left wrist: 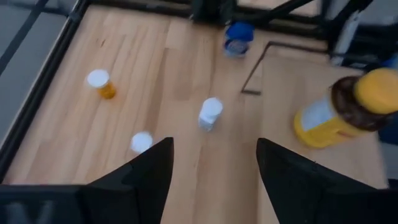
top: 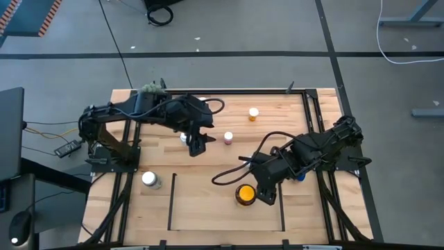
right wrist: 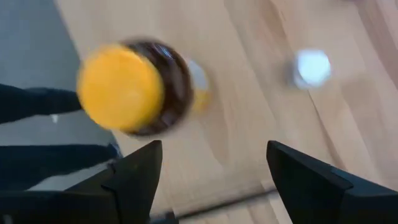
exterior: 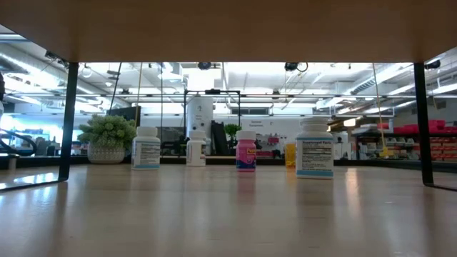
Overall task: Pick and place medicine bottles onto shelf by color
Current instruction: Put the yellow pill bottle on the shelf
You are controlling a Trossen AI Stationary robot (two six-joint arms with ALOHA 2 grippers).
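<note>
Right gripper (top: 266, 196), fingers apart & empty, sits lower-center beside yellow-capped amber bottle (top: 244, 194): center the bottle between fingers before closing; left gripper (top: 196, 146) also open, mid-frame.

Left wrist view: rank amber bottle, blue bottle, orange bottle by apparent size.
1. Amber bottle, clearly largest, though it also sits nearest the camera.
2. Blue bottle.
3. Orange bottle.
The blue and orange ones look close in size; the blue one is farther off, so that order is unsure.
</note>
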